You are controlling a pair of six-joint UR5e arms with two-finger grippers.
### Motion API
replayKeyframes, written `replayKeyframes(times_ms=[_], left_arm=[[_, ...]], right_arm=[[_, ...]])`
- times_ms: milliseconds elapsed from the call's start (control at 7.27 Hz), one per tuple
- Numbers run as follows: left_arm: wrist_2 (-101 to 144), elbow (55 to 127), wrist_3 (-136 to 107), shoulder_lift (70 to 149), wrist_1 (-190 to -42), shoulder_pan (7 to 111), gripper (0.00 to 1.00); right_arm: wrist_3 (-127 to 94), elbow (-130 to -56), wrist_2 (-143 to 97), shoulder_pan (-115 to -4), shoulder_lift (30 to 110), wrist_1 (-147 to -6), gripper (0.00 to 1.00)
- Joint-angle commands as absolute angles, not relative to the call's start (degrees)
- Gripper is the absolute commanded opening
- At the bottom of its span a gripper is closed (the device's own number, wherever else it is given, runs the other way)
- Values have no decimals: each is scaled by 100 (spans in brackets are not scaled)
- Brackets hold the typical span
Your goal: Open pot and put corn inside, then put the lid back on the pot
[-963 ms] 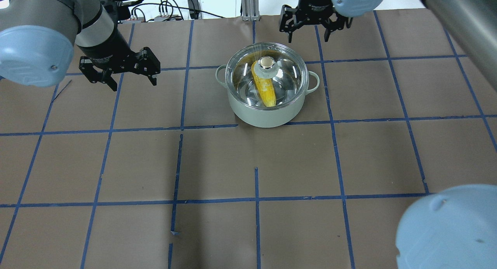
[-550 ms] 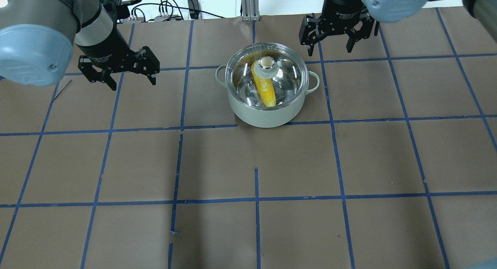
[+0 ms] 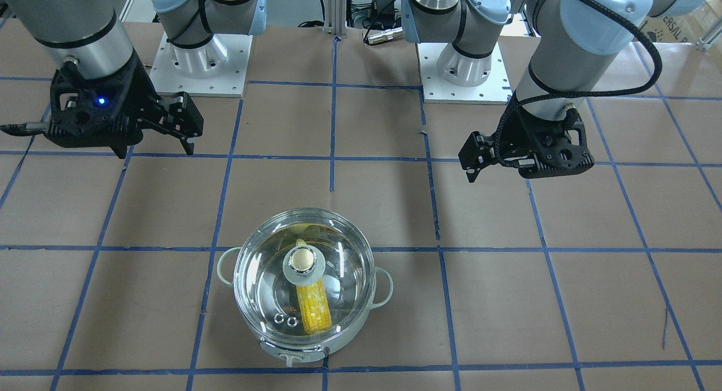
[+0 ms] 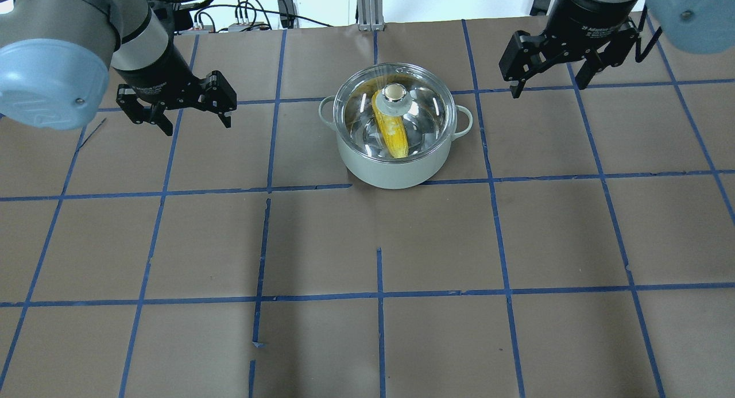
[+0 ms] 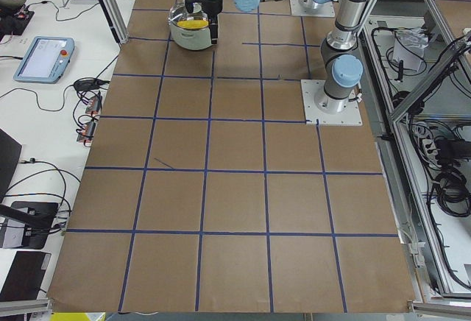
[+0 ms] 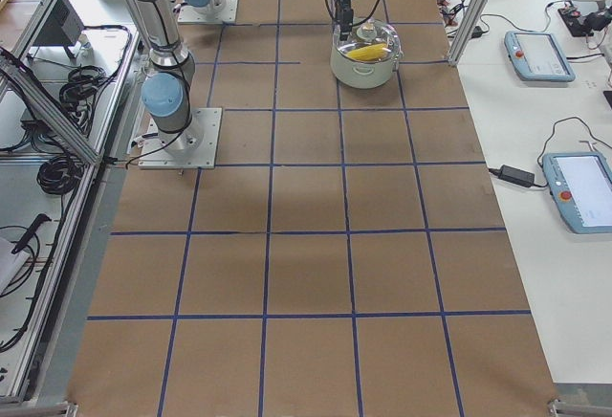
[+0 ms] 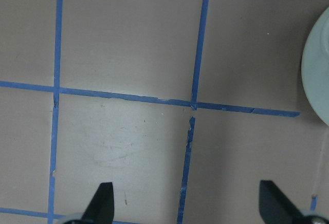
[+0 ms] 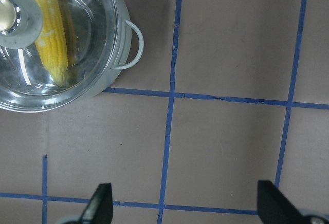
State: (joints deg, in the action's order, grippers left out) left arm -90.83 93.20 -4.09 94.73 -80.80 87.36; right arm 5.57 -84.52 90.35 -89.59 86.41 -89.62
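The pale grey pot point(image 4: 396, 171) stands on the brown paper at the table's middle back. The clear glass lid point(image 4: 428, 108) sits on it, with its cream knob point(image 4: 394, 95) on top. The yellow corn point(image 4: 392, 135) lies inside, seen through the glass. My left gripper point(image 4: 196, 122) is open and empty, well to the left of the pot. My right gripper point(image 4: 550, 87) is open and empty, to the right of and slightly in front of the pot. The front view shows the pot point(image 3: 381, 292), lid point(image 3: 262, 278) and corn point(image 3: 313, 311). The right wrist view shows the corn point(image 8: 54, 44) under the lid point(image 8: 87, 34).
Blue tape lines grid the paper. Cables point(image 4: 252, 13) and an aluminium post point(image 4: 367, 7) lie past the far edge. The arm bases point(image 3: 197, 64) point(image 3: 468, 69) stand on the robot's side. Tablets point(image 6: 540, 54) lie on a side bench.
My right gripper has moved to the right, away from the pot, still open. The left gripper, pot, lid and corn have not moved.
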Motion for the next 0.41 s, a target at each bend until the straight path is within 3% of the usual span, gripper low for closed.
replayKeyframes(times_ms=[0,275], left_arm=[[-9027,9264,-413,9466,-8077,8736,100],[-9000,9272,-422,9466,-8060,8736,100]], right_arm=[[519,-8446,9018,-8965,8631,-8965,100],[519,-8438,8983,-8974,8518,-8965,100]])
